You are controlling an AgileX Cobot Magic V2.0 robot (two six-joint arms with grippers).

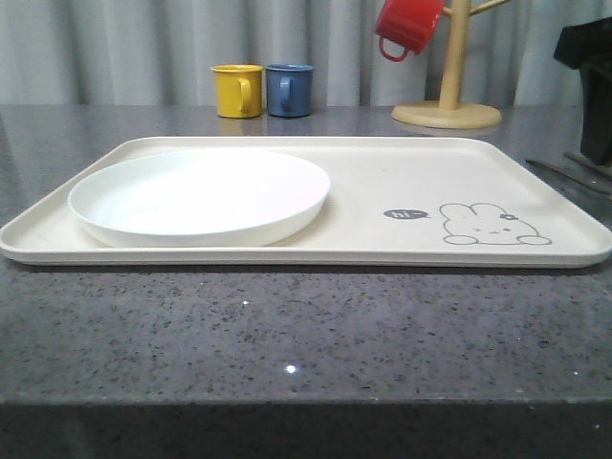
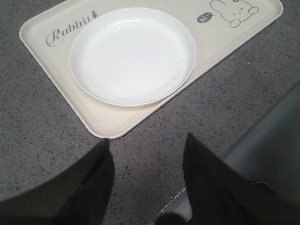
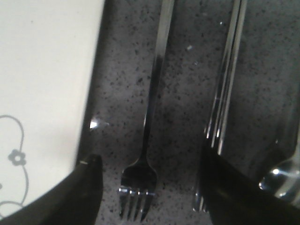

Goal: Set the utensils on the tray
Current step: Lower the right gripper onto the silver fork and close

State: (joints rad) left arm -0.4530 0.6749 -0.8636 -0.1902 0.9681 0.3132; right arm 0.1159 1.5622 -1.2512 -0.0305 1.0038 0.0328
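grey pleated curtains hang behind a dark speckled bench (image 1: pixel 287 344) in the front view. a cream tray (image 1: pixel 402 172) spans most of the frame's middle, with a round white plate (image 1: pixel 201 196) on its left half and a grey rabbit drawing (image 1: pixel 492 225) at lower right of the tray. a yellow mug (image 1: pixel 237 91) and a blue mug (image 1: pixel 290 90) stand side by side at upper centre behind the tray; a red mug (image 1: pixel 406 26) hangs on a wooden mug tree (image 1: pixel 448 96) at upper right. thin utensils (image 1: pixel 574 175) lie on the bench at the right edge, beside the tray, under a dark arm part.

from the left wrist, the tray (image 2: pixel 51 56) fills the upper frame with the plate (image 2: pixel 132 55) on it. the left hand (image 2: pixel 147 154) sits at the bottom, its two dark fingers (image 2: pixel 206 178) spread wide and empty over bare bench.

from the right wrist, the tray (image 3: pixel 42 70) rim runs down the left side. a fork (image 3: pixel 147 126) lies on the bench just beside it, tines toward the bottom. chopsticks (image 3: pixel 227 89) lie right of centre, and a spoon (image 3: pixel 281 180) bowl shows at lower right. the right hand (image 3: pixel 147 176) is spread open, with the fork's tines between its fingers (image 3: pixel 89 187), grasping nothing.
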